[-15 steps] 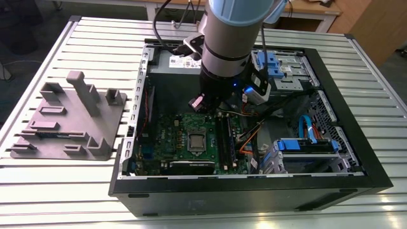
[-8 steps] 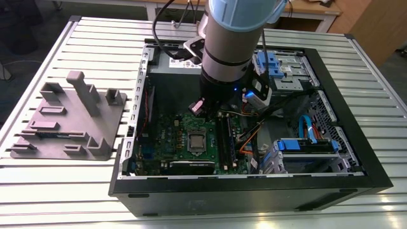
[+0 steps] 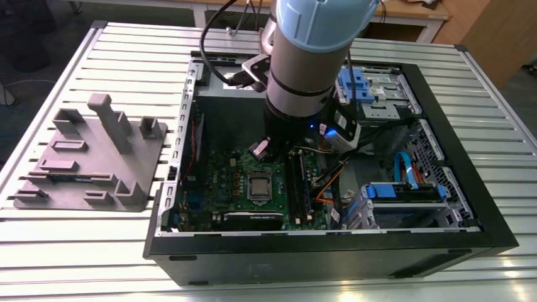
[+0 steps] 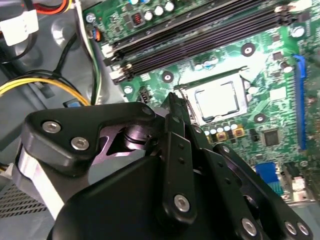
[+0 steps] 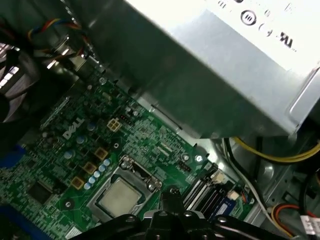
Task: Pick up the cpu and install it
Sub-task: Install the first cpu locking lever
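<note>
- Your cpu (image 4: 216, 100) already lies flat in its socket on the green motherboard (image 4: 260, 55). I judge the placing done. I cannot tell whether the socket's bracket is latched.
- Your claw (image 4: 172, 99) hangs just above and beside the socket, fingers pinched together, holding nothing.
- The open computer case (image 3: 336, 264) lies on a slatted metal table (image 3: 75, 251). A grey parts holder (image 3: 92, 157) sits beside it, at the exterior view's left.

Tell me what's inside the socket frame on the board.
The cpu lies flat inside the socket frame, its pale silvery top showing. Its underside and the contacts beneath it are covered.
</note>
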